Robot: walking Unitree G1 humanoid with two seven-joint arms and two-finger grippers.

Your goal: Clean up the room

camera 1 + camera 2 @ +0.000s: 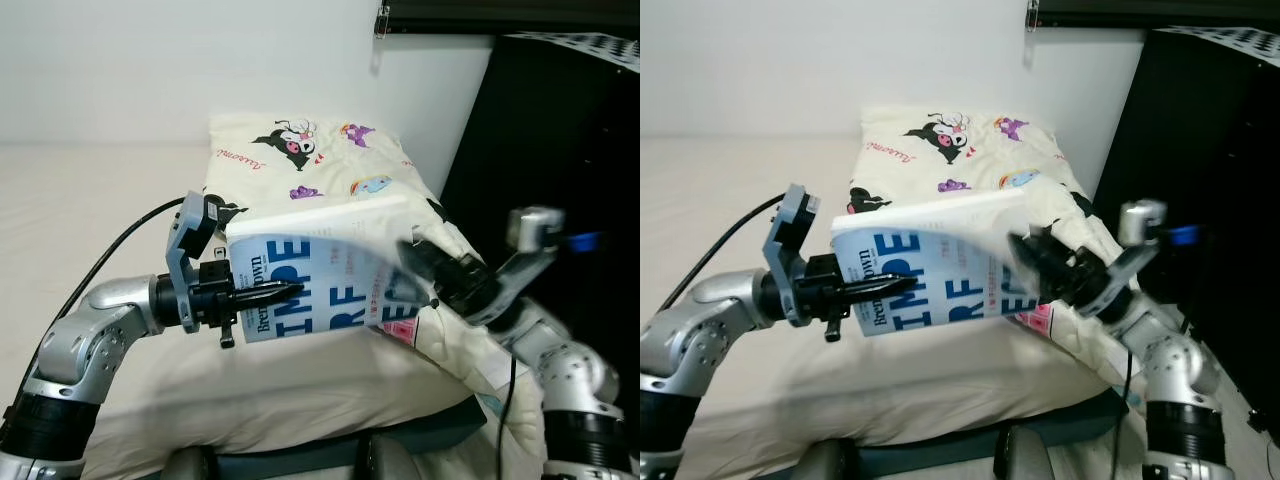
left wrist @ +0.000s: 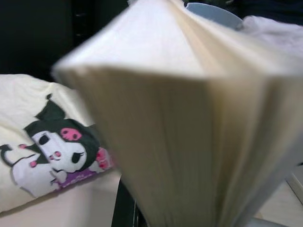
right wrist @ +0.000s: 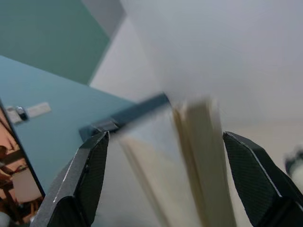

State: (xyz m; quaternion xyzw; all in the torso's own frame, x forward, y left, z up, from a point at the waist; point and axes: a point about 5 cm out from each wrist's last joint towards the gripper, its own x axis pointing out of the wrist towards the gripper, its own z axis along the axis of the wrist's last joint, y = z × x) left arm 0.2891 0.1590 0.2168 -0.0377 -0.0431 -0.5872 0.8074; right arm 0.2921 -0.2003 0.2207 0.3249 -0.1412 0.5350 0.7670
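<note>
Arms: my two arms are silver metal with rounded segments and black joint bands.
Left gripper: I see long black fingers on a grey-blue bracket.
Cable: a black cable loops off my left wrist.
Right gripper: black textured fingers; grey camera block with a blue part.

A thick white book with big blue cover lettering hangs tilted above the middle of the bed.
</note>
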